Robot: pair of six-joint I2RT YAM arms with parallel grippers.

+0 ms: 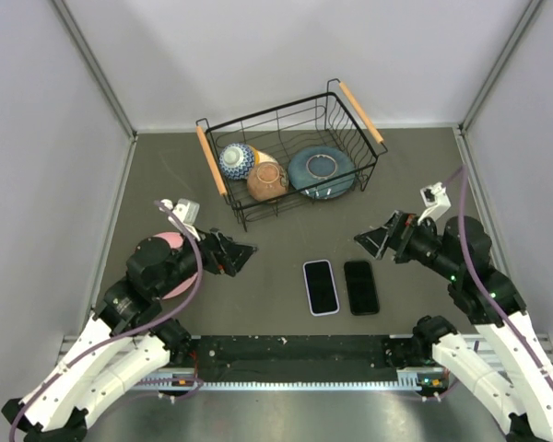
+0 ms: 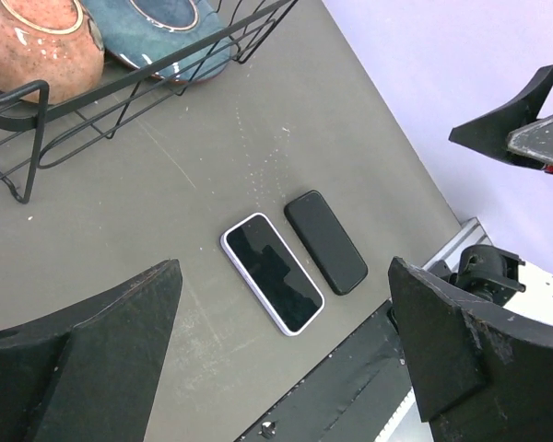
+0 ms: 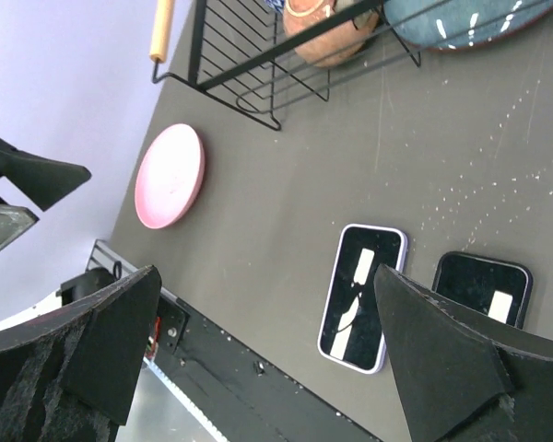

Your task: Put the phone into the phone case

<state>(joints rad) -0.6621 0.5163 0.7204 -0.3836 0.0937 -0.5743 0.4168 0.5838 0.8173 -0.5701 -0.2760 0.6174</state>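
Observation:
The phone, with a glossy black screen, lies flat and bare on the table; only its own thin pale lavender rim shows around the screen. It lies at the table's near middle. The phone also shows in the left wrist view and the right wrist view. My left gripper is open and empty, above the table to the phone's left. My right gripper is open and empty, above and to the right of it. In both wrist views the jaws stand wide apart with nothing between them.
The black phone case lies just right of the phone, almost touching it. A black wire basket at the back holds three ceramic dishes. A pink plate lies at the left, partly under my left arm. A black rail runs along the near edge.

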